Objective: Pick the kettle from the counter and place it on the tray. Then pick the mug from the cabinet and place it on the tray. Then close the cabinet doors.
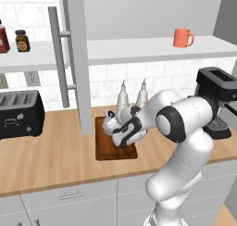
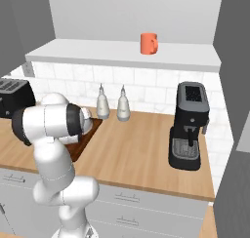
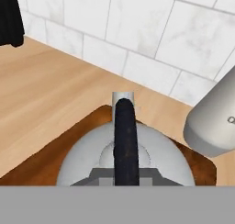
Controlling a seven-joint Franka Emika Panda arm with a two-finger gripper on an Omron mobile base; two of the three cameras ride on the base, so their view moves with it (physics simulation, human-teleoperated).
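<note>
- Gripper [image 1: 114, 128]: fingers pressed together on the black arched handle of the kettle [image 1: 110, 123]; in the hand view the handle runs straight up from between the fingertips.
- Kettle: directly below the gripper, over the tray [image 1: 104, 151]. Whether its base touches the board cannot be told.
- Tray: beneath the gripper — a dark-brown board lying flat on the counter [image 1: 55, 160], showing on either side of the kettle in the hand view.
- Two white bottles [image 1: 123, 97]: just beyond the gripper, against the tiled wall; one appears close on the right of the hand view.
- Mug [image 1: 183, 37]: well above the gripper and to its right, upright on the white shelf of the cabinet [image 1: 152, 49].
- Cabinet doors: one grey door [image 1: 78, 58] stands open just left of the gripper, edge-on, with its bar handle facing left.
- Toaster [image 1: 18, 114]: far left of the gripper on the counter.
- Coffee machine [image 2: 189, 125]: well to the right of the gripper.
</note>
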